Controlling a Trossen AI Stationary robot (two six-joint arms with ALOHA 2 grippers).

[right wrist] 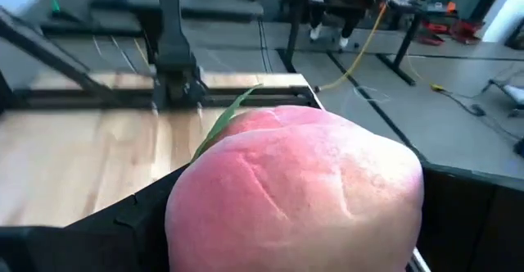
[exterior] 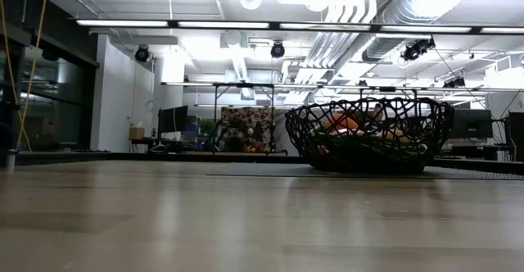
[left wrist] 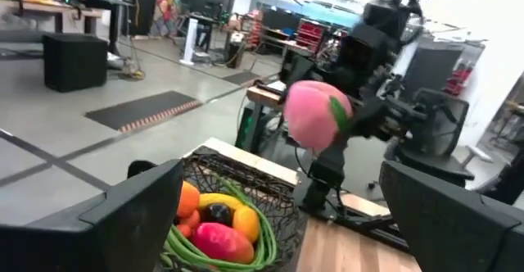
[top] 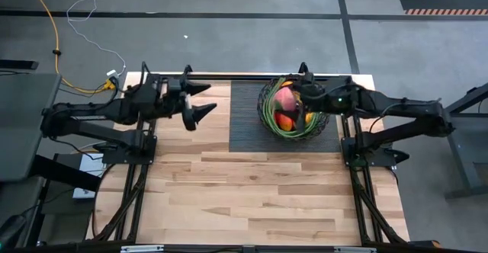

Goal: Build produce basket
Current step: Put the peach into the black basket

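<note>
The black wire basket (top: 293,110) stands on a dark ribbed mat (top: 245,120) at the table's far right. In it lie produce pieces: an orange (left wrist: 188,200), a dark plum (left wrist: 218,215), a red-green mango (left wrist: 219,241) and long green stalks (left wrist: 184,251). My right gripper (top: 290,97) hangs over the basket, shut on a pink peach (left wrist: 315,112). My left gripper (top: 203,100) stands open and empty to the left of the mat, raised above the table and pointing toward the basket. My right gripper pinches the pink peach between its two fingers, which lie against the peach's opposite sides (right wrist: 184,215). The fingers come from the table's right, close to level and slanting a little down. The peach is lifted clear, above the basket's rim, leaf (left wrist: 336,108) showing.
Both arm bases stand at the table's left and right sides. The near half of the wooden table (top: 252,200) shows bare planks. Beyond the table lies a workshop room with desks and cables.
</note>
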